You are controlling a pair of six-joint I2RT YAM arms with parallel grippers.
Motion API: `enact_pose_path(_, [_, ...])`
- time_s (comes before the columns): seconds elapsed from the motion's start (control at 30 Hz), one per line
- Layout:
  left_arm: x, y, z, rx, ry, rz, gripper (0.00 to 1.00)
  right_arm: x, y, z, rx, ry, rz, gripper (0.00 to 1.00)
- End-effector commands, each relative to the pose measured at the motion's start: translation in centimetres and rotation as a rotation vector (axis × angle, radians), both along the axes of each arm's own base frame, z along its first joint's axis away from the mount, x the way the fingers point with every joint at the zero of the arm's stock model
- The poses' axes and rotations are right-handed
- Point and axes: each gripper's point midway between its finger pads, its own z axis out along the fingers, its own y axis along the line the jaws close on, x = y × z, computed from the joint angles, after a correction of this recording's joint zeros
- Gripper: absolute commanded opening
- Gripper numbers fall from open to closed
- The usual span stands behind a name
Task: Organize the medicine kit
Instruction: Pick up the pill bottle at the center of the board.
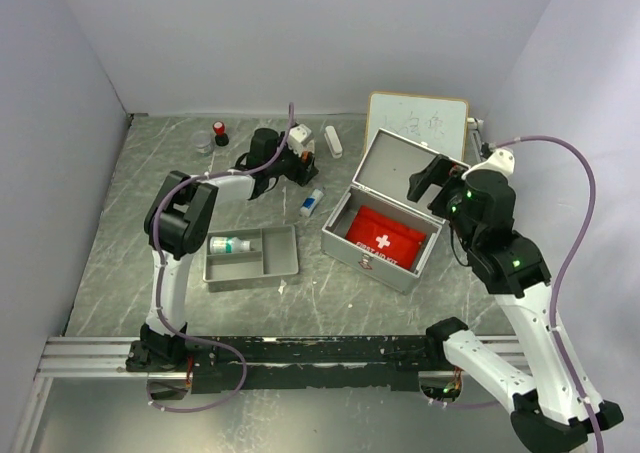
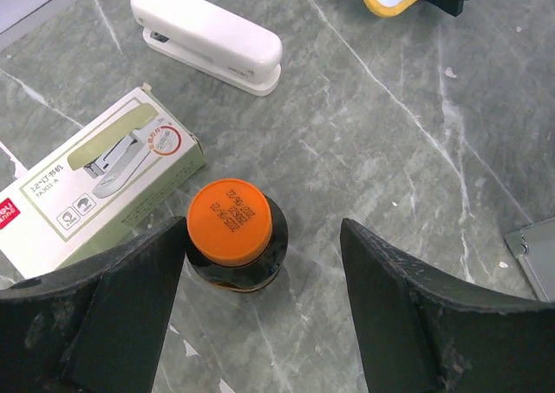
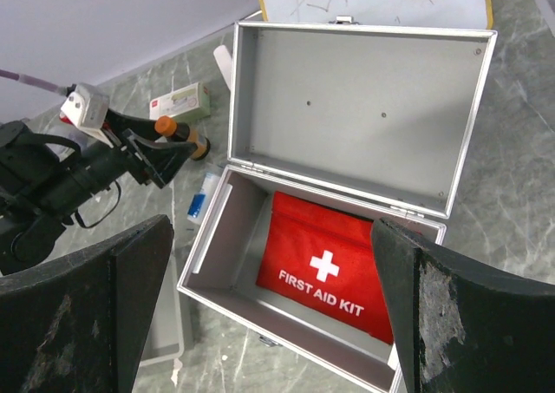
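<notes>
A dark bottle with an orange cap stands upright on the table between my left gripper's open fingers, close against the left finger. My left gripper is at the back of the table. The metal case stands open with a red first aid kit pouch inside. My right gripper is open and empty, held above the case. A grey tray holds a white and green bottle.
A stapler box lies just left of the bottle and a white stapler lies beyond it. A small blue and white tube lies between tray and case. A whiteboard stands behind the case. A red-handled stamp is at back left.
</notes>
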Motion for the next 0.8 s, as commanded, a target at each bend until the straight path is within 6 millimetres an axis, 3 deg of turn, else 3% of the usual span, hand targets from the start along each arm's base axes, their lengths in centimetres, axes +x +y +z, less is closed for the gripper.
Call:
enact_pose_path(0.0, [0.6,-0.9,0.4,-0.043,-0.02,0.006,0.82,-0.8,-0.8,0.8,0.003,-0.011,-0.031,1.0])
enact_pose_path(0.77, [2.2,-0.7,-1.6,-0.117,-0.026,0.108,0.8,-2.0,-1.7,0.6,0.015,0.015,-0.068,1.0])
